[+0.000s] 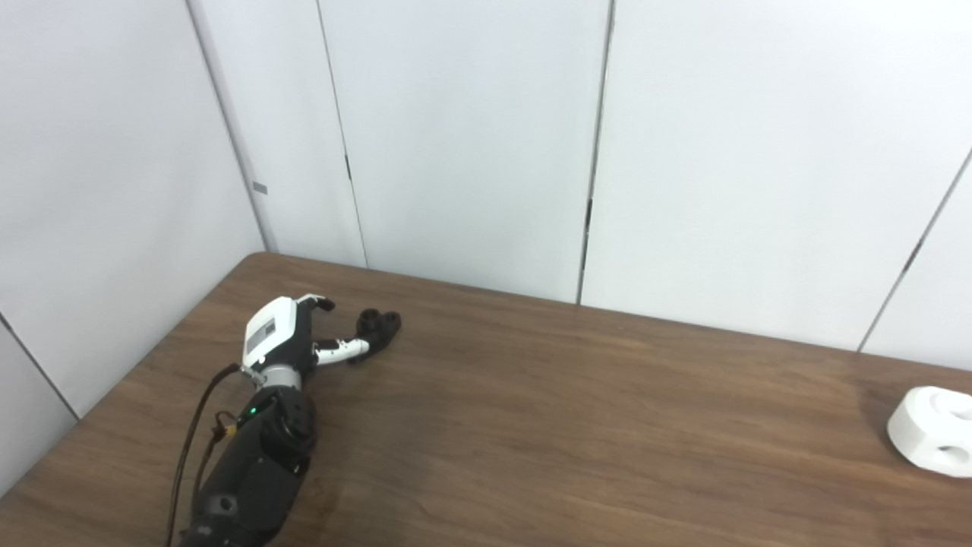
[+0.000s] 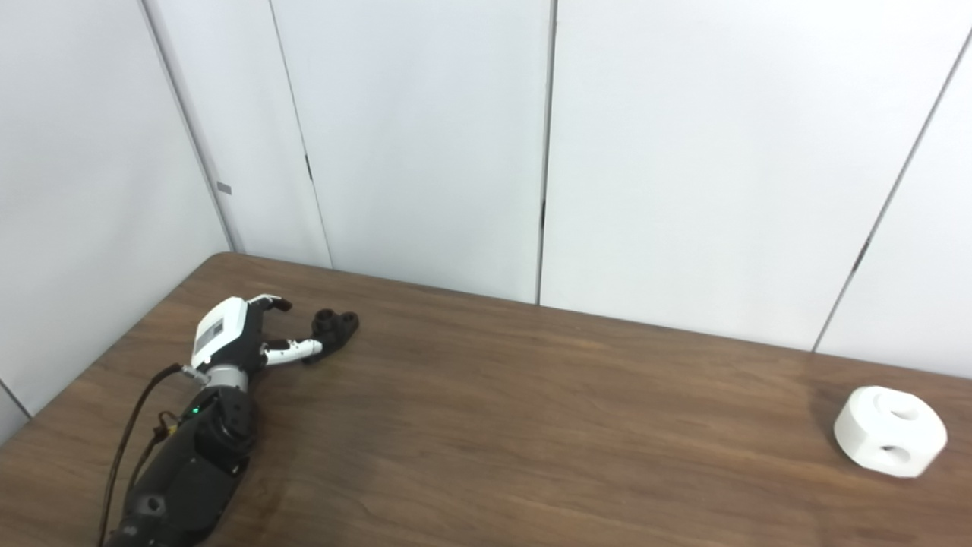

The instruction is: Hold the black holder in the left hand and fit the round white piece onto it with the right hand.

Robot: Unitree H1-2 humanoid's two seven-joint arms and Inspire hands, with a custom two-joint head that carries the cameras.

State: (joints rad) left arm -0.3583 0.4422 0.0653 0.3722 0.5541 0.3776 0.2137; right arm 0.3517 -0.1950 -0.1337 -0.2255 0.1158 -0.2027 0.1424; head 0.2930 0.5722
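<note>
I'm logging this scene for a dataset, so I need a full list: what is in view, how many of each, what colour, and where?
black holder: one, black, far left of the table, right at the left hand's fingertips
round white piece: one, white with holes in top and side, far right of the table, alone
table: one, dark brown wood grain, fills the lower half
wall panels: several, pale grey-white, behind the table
left hand: one, white and black, open, reaching toward the holder; black arm with a cable
right hand: not in view
</note>
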